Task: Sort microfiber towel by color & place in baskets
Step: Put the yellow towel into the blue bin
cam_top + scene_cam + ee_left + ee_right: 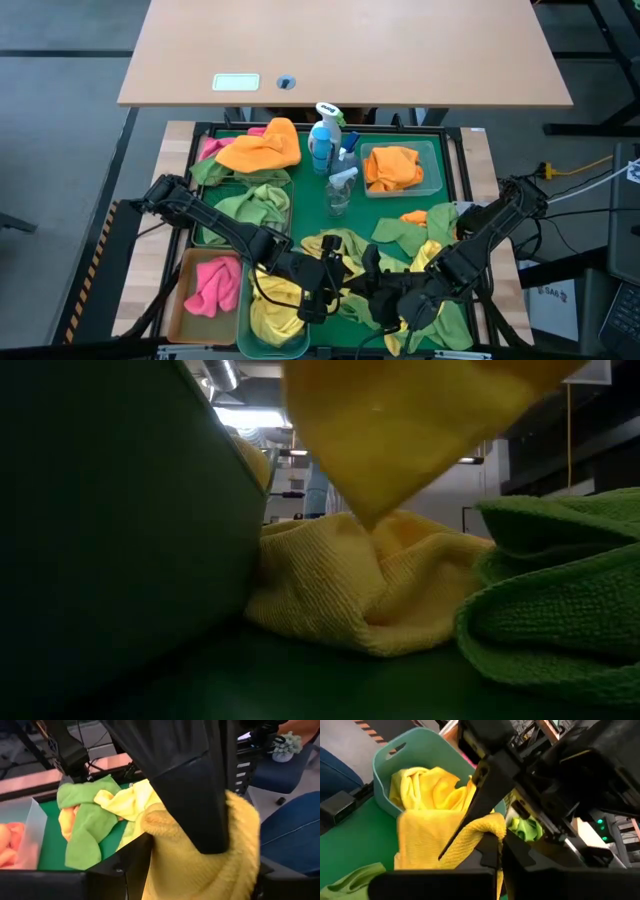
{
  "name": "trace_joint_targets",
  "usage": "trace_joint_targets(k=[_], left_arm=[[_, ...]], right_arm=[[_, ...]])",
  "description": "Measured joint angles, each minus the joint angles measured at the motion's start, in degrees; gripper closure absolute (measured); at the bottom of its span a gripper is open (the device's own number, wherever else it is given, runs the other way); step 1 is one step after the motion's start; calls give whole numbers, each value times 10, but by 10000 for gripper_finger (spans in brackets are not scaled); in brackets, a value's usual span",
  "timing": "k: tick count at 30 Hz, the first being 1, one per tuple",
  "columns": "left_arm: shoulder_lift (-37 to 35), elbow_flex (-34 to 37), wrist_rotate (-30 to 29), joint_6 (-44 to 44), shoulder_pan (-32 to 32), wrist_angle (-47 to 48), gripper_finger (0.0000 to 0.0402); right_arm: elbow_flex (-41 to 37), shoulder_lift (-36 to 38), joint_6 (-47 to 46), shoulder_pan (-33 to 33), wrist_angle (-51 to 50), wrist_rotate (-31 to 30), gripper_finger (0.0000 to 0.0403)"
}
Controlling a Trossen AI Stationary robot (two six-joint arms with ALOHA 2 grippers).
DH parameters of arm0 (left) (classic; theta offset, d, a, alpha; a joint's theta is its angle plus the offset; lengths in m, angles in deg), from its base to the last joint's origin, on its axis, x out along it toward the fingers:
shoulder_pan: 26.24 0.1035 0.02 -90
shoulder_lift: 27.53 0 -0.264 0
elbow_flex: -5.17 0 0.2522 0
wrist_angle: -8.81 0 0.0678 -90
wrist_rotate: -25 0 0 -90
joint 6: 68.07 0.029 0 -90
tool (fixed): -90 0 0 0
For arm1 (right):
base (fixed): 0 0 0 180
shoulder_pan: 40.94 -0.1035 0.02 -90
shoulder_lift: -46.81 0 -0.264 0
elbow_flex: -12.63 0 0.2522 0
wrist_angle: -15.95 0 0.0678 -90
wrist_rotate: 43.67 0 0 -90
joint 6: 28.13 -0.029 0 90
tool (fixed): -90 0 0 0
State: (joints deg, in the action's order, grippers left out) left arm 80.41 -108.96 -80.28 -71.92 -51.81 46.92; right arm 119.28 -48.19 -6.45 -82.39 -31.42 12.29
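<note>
A yellow towel (427, 845) hangs over the green tray (305, 190), beside the teal basket (385, 760) that has yellow towels in it. My right gripper (496, 847) is shut on the hanging towel. My left gripper (200, 877) faces it at the tray's near middle, open, with a bunch of the same towel (200, 860) between its spread fingers. In the low view the towel's corner (400, 430) hangs above another yellow towel (370, 590) lying on the tray. My right gripper pinches the yellow towel's bunched top edge (490, 826) between its two shut fingers, coming level and slanting down from the table's right. The towel hangs below the fingers, slack, its lower corner clear of the tray. Whether my left gripper touches the towel bunch between its fingers, I cannot tell.
An amber bin (180, 300) holds a pink towel, a wire-mesh bin (205, 235) green ones and a clear bin (435, 165) orange ones. Spray bottles (325, 140) stand mid-tray. Green and yellow towels (420, 235) lie loose at the near right, and an orange towel (262, 148) lies far left.
</note>
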Motion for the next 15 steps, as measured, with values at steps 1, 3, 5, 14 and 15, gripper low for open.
trace_joint_targets(k=[1,3,5,14,15], left_arm=[[0,0,0,7,0,-3,203],[0,0,0,20,1,-6,203],[0,0,0,21,1,-7,206],[0,0,2,21,1,-7,313],[0,0,3,21,1,-7,327]], right_arm=[[0,0,3,0,3,0,395],[0,0,7,0,4,0,395],[0,0,8,0,4,0,396],[0,0,-15,0,4,-1,384],[0,0,-23,0,4,-1,382]])
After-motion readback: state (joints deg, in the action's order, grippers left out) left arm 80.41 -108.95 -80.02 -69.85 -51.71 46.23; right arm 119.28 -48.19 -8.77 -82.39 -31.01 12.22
